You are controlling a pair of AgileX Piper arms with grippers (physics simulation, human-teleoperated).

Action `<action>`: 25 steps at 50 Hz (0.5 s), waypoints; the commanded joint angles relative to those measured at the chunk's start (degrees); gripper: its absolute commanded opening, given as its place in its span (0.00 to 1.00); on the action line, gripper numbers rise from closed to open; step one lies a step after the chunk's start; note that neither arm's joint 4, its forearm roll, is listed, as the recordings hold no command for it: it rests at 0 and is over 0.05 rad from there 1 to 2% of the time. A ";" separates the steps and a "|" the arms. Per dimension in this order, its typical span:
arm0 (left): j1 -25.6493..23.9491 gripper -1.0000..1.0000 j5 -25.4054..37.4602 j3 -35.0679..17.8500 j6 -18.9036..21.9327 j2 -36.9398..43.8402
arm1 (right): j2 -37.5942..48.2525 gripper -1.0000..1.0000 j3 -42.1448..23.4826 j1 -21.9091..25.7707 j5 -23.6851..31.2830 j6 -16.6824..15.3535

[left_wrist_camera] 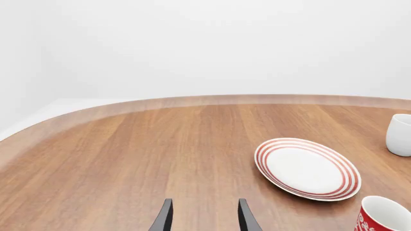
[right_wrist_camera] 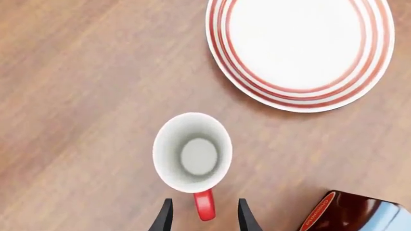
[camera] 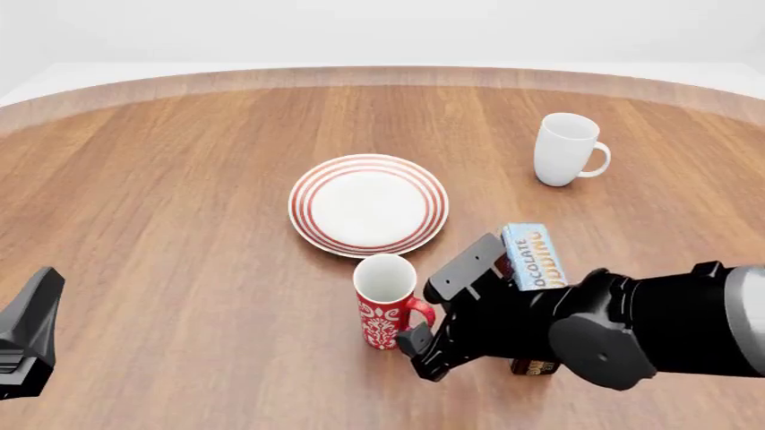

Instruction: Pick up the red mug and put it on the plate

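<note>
The red mug [camera: 384, 303] stands upright on the table just in front of the plate [camera: 368, 204], with its handle toward my right arm. In the right wrist view I look down into the mug [right_wrist_camera: 192, 153]. My right gripper [right_wrist_camera: 205, 201] is open, with a finger on each side of the red handle [right_wrist_camera: 204, 206] and a gap to both. It shows in the front view [camera: 416, 341] beside the mug. My left gripper [left_wrist_camera: 204, 202] is open and empty over bare wood at the near left [camera: 29, 330]. The plate [left_wrist_camera: 307, 167] has nothing on it.
A plain white mug [camera: 567, 150] stands at the far right. A chocolate box [camera: 533, 258] lies just right of the red mug, partly under my right arm. The table's curved far edge [camera: 382, 75] runs across the back.
</note>
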 commanded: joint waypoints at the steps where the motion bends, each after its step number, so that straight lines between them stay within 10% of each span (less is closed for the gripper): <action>1: 0.00 1.00 0.00 0.00 0.00 0.00 | -0.18 1.00 0.32 0.09 -0.16 0.16; 2: 0.00 1.00 0.00 0.00 0.00 0.00 | -0.18 1.00 0.32 0.09 -0.16 0.16; 3: 0.00 1.00 0.00 0.00 0.00 0.00 | -0.30 0.00 0.37 0.14 -0.12 0.12; 25: 0.00 1.00 0.00 0.00 0.00 0.00 | -4.01 0.00 0.89 -0.61 1.56 -0.63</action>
